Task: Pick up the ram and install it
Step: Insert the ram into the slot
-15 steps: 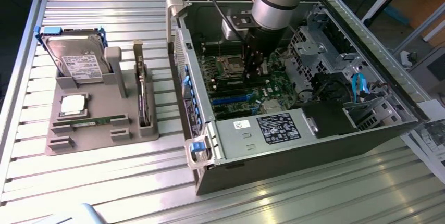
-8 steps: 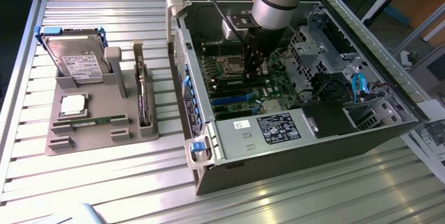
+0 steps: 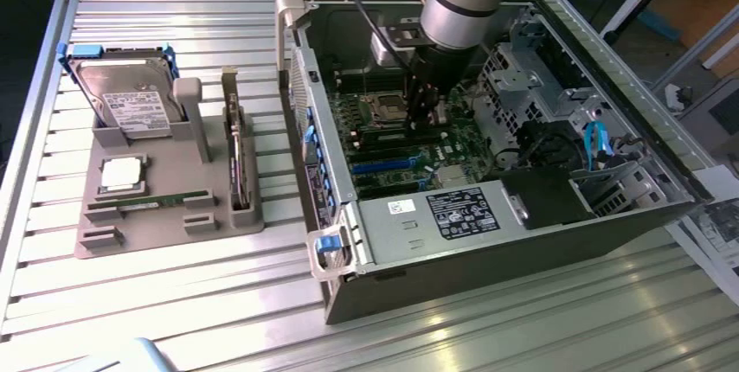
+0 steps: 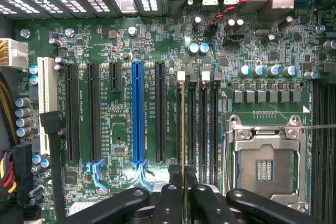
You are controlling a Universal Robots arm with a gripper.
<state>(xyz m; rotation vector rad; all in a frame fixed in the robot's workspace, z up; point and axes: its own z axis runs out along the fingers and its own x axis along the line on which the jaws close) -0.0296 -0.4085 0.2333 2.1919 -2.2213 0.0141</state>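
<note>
Green ram stands edge-on in our gripper, fingers pinched narrowly on it, so we align it lengthwise with the memory slot.

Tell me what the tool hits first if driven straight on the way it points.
Most likely the black memory slots beside the processor socket; the tool points straight at them, though the gap left is unclear.

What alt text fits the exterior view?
The arm's gripper hangs low inside the open computer case, just above the motherboard by the processor socket. On the exterior view's left, a grey tray holds a hard drive, a silver processor chip, a green ram stick and an upright expansion card.
</note>
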